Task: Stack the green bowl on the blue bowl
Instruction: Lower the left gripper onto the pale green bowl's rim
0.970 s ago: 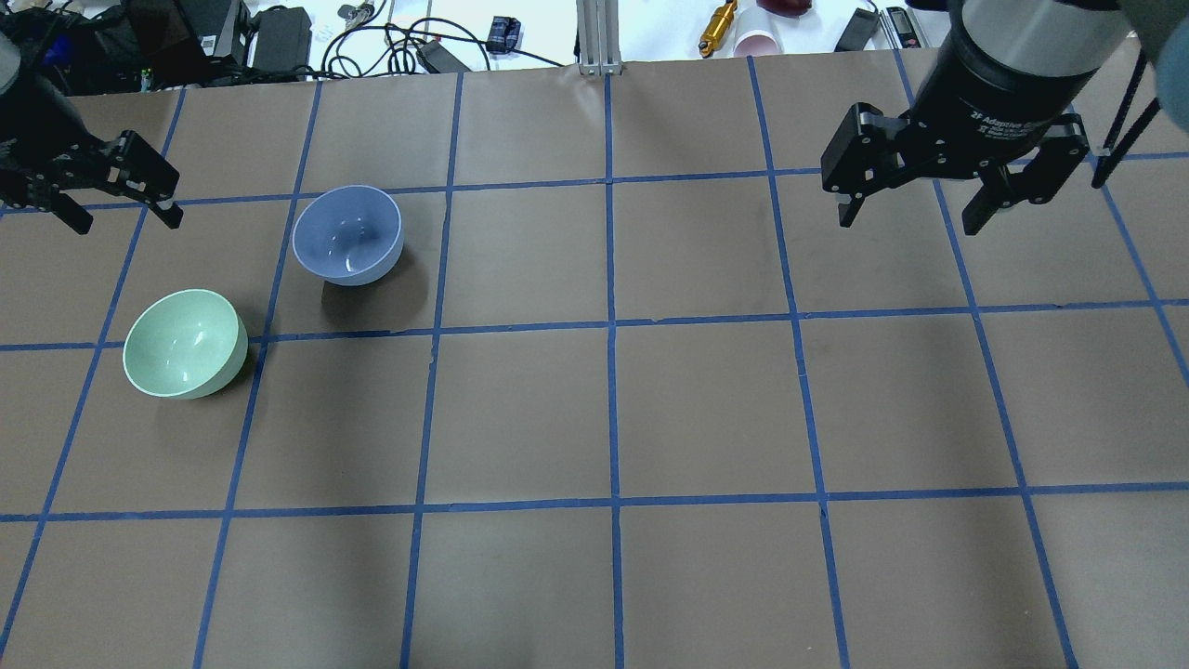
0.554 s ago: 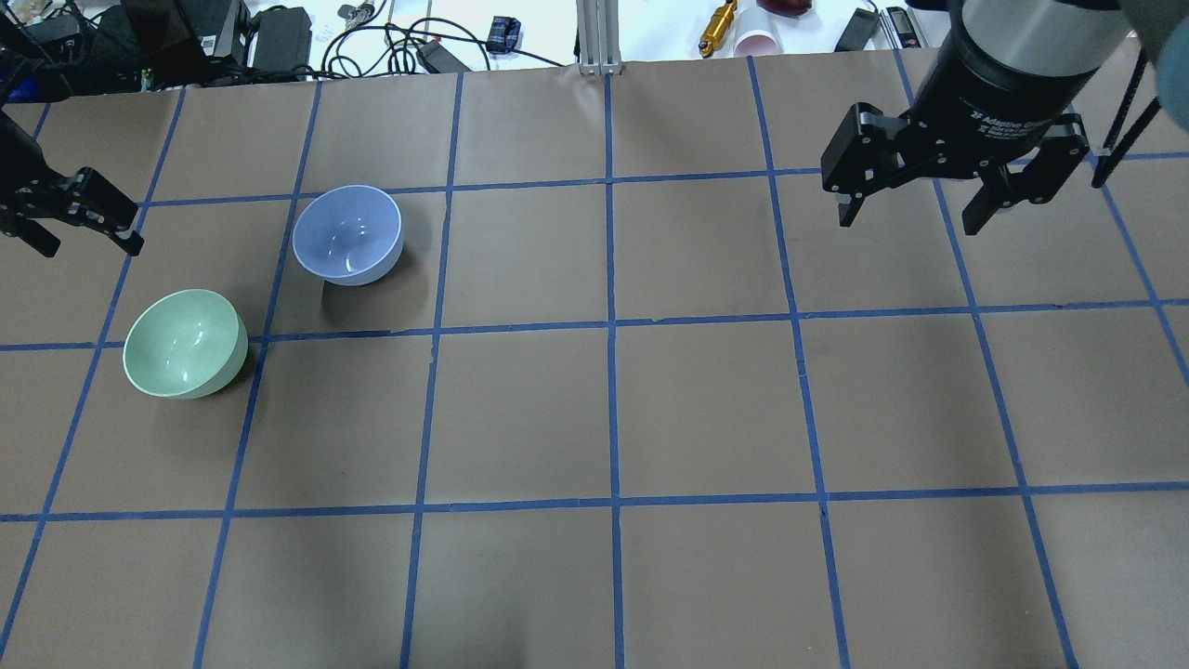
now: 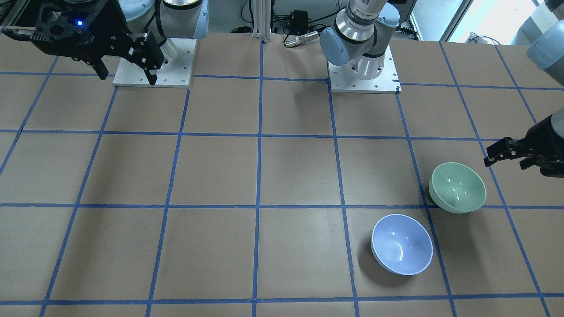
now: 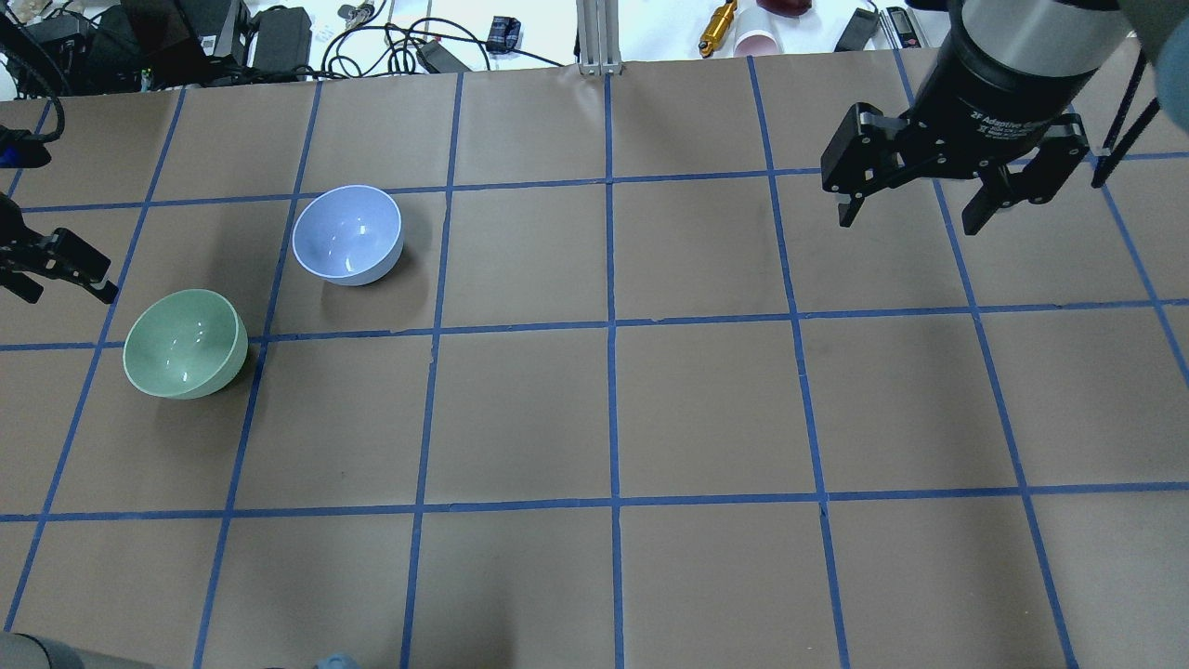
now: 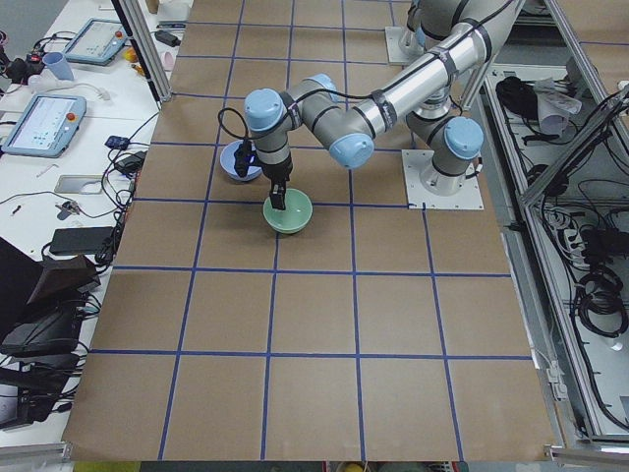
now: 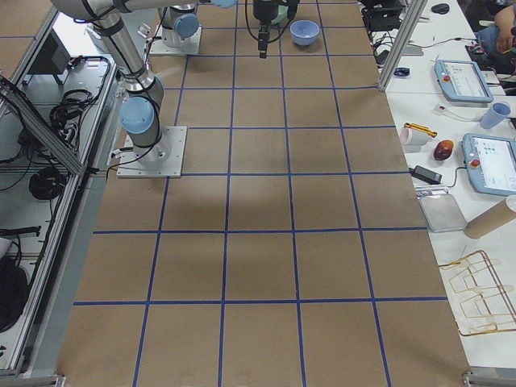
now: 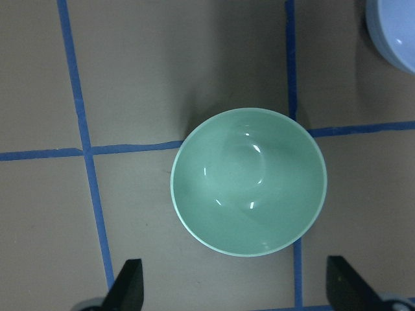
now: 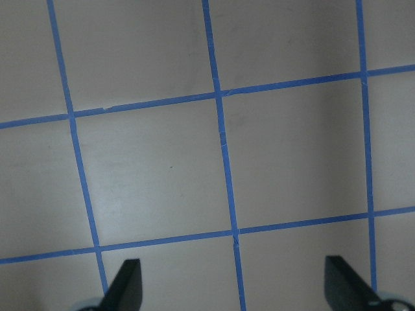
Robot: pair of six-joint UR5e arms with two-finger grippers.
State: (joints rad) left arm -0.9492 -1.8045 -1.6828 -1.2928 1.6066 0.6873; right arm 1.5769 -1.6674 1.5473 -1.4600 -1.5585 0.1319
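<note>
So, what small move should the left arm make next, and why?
Probably shift the left gripper over the rim of the green bowl and lower it, one finger inside, one outside. Its jaws stand open and empty, the wrist view shows the bowl ahead of the fingertips rather than between them, and the bowl sits upright, apart from the blue bowl.

Left gripper (image 5: pixel 278 204) points down at rim of green bowl (image 5: pixel 290 216), no contact; blue bowl (image 5: pixel 232 163) just beyond, partly hidden.

Brown table (image 4: pixel 706 409), blue tape grid (image 4: pixel 610 325).
</note>
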